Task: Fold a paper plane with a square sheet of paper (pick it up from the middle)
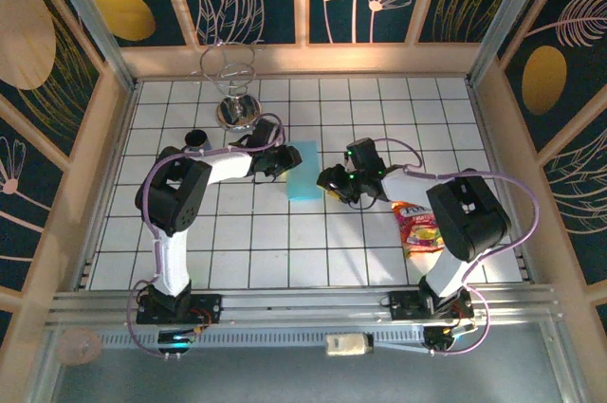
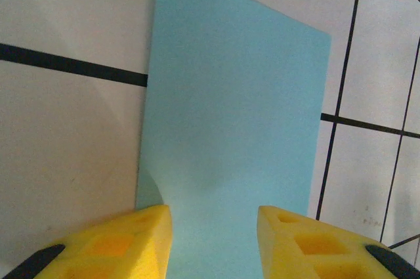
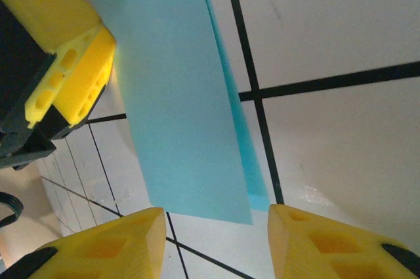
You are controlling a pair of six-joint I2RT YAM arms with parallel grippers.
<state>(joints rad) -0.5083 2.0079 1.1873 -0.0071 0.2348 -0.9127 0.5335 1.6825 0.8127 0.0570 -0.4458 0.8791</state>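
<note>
The square sheet of paper lies on the tiled floor, light blue and folded into a two-layer rectangle; a paper plane is out of view. My left gripper is at its left edge, open. In the left wrist view the sheet runs flat under and between the yellow fingertips of the left gripper. My right gripper stands open just right of the sheet. In the right wrist view the sheet lies ahead of the right gripper, its top layer slightly offset from the lower one, with the left gripper's finger at its far side.
An orange-red snack packet lies on the floor by the right arm. A metal wire stand and a small black cup sit at the back left. Wooden walls ring the tiled floor.
</note>
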